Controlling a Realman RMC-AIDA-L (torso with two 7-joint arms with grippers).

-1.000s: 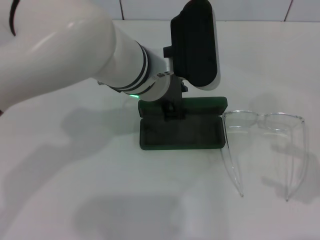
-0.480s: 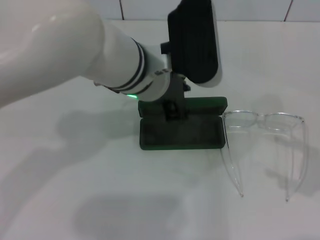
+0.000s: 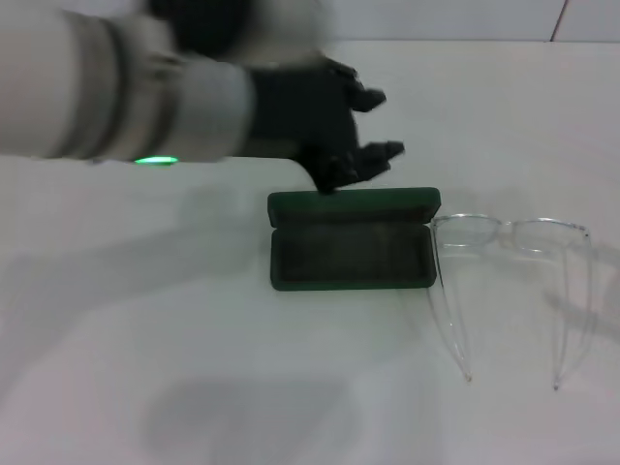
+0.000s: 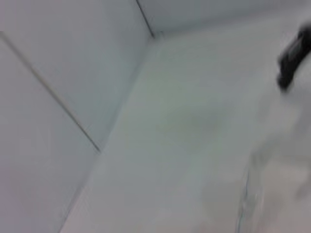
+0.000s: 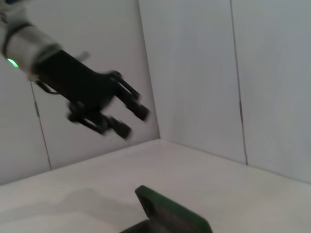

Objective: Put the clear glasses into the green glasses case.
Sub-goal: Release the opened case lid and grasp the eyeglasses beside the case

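The green glasses case [image 3: 352, 242] lies open at the centre of the white table [image 3: 194, 368], lid standing up along its far edge, grey lining bare; so I judge the opening step done and the pick not yet begun. The clear glasses [image 3: 509, 281] sit just beside the case at its 3 o'clock, front bar near the case's far corner, both temple arms unfolded and running toward 6 o'clock. My left gripper [image 3: 373, 124] hangs above the table at the case's 12 o'clock, fingers spread, holding nothing; the right wrist view shows it [image 5: 129, 119] the same, high over the lid [image 5: 170, 211]. The right gripper is open above the table. Next, I reckon, calls for a grasp on the frame, which looks slippery, then a carry to 9 o'clock into the lining. White tiled walls [image 5: 194, 73] close the far side of the table.
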